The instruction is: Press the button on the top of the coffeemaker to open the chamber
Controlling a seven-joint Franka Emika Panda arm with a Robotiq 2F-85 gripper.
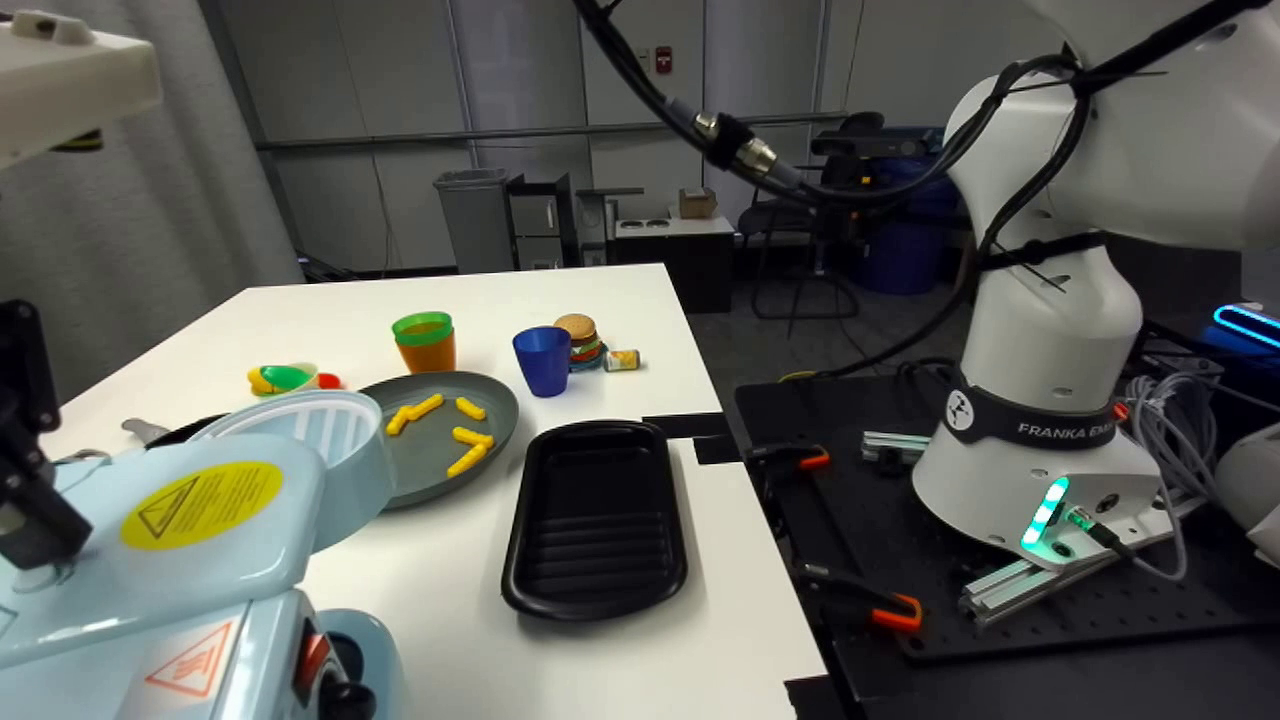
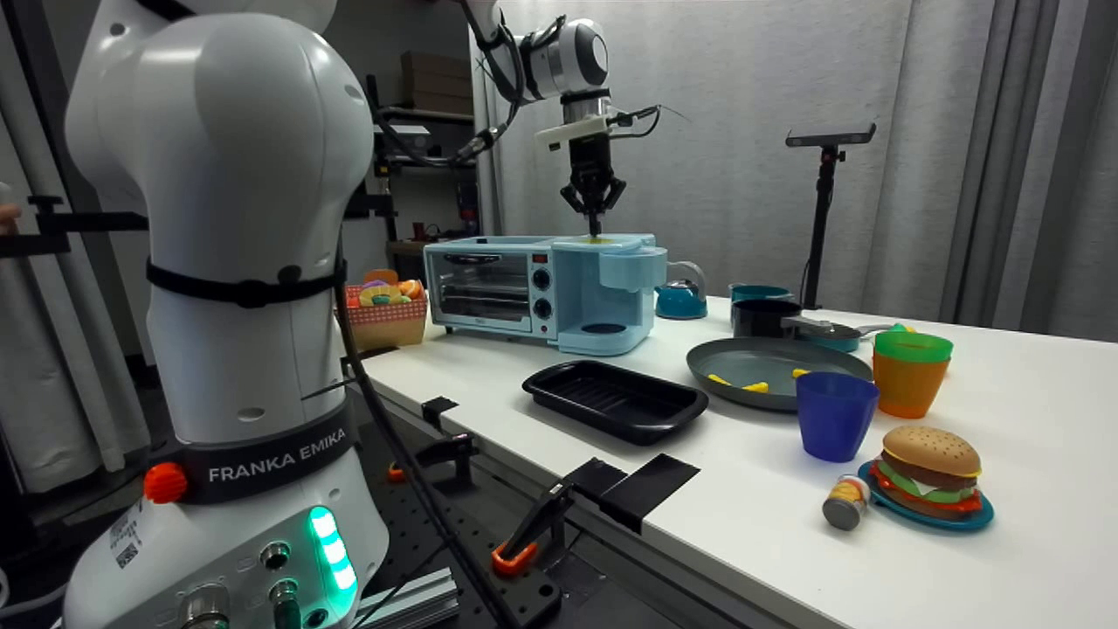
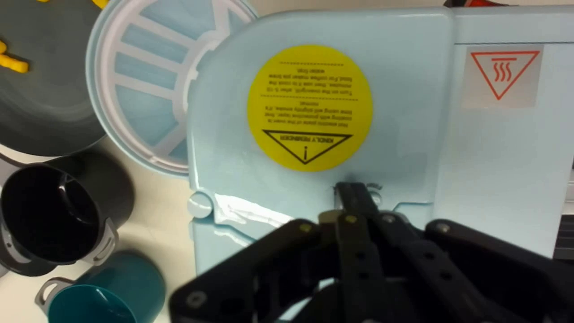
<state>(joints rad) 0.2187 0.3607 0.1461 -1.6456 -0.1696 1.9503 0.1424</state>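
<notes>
At the top of the coffeemaker (image 2: pixel 576 288), near its yellow sticker (image 3: pixel 310 107), the tool (image 3: pixel 353 192) pointed down, closed narrow; the round chamber (image 3: pixel 148 85) jutted out.

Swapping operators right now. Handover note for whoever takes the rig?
Gripper: shut, holding nothing, pointing down at the top of the coffeemaker.
Button: right by the fingertips, partly covered; can't confirm contact.
Chamber: stands out from under the coffeemaker's top, ribbed inside showing.
Done: chamber looks open.
Left: probably just lift clear and check it stays out.
</notes>
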